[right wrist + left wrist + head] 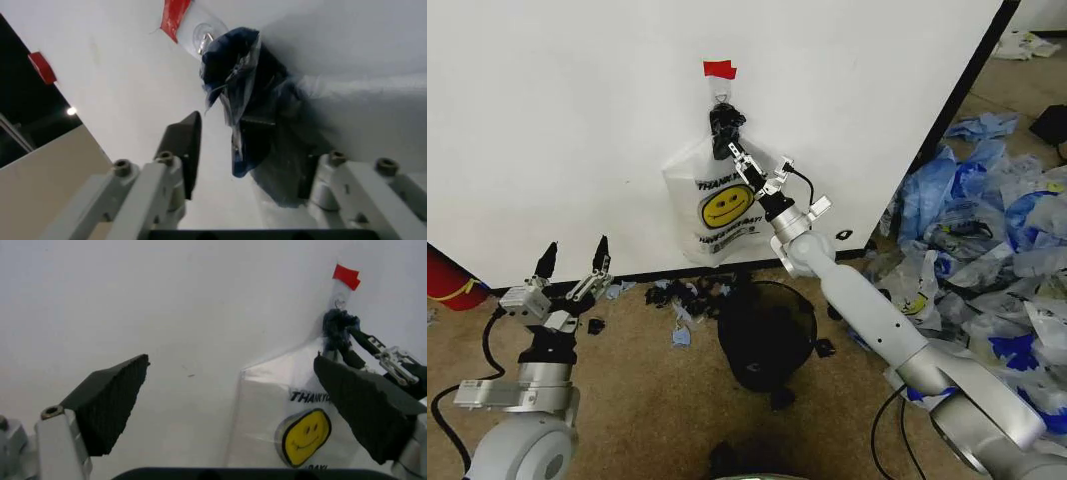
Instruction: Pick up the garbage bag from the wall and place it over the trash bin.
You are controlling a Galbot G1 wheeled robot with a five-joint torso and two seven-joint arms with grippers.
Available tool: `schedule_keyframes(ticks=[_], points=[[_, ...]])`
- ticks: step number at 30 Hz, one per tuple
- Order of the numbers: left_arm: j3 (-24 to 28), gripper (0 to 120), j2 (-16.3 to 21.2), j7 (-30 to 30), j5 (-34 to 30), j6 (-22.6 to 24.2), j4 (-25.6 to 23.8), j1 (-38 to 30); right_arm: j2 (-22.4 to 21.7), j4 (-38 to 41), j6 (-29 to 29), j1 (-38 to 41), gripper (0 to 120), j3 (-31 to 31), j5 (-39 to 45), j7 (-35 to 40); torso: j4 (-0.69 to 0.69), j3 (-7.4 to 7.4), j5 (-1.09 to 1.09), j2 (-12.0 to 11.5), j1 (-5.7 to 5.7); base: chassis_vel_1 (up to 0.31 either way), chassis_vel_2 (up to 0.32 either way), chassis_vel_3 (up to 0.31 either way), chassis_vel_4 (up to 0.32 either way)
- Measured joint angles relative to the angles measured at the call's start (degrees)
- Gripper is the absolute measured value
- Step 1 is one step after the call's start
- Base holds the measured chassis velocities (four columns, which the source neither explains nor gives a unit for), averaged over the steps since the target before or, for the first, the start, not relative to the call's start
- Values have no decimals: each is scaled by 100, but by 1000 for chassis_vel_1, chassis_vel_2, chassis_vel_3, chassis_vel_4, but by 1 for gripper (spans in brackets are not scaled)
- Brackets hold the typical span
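Head view: white wall (577,120), tan carpet (647,400) littered with blue bags (987,220).

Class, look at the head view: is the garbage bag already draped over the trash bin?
No. The garbage bag hangs on the wall under red tape, above the trash bin.

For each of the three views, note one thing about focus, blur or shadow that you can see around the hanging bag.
Head view: the garbage bag hangs sharp against the wall, and the right gripper is crisp. Left wrist view: the left gripper's near fingers are soft and the bag's print is clearer. Right wrist view: the blue handle loops are slightly blurred, with shadow darkening the bag beneath them.
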Motion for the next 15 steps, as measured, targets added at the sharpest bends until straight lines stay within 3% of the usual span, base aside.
schedule_keyframes(ticks=[10, 15], points=[[16, 98, -3, 57, 30, -41, -67, 79, -27, 1, 19, -20, 0, 26, -44, 13, 0, 0, 0, 0, 0, 0, 0, 0, 0], [23, 98, -3, 69, 33, -50, -67, 86, -41, -4, 39, -3, 0, 11, -47, -39, 1, 0, 0, 0, 0, 0, 0, 0, 0]])
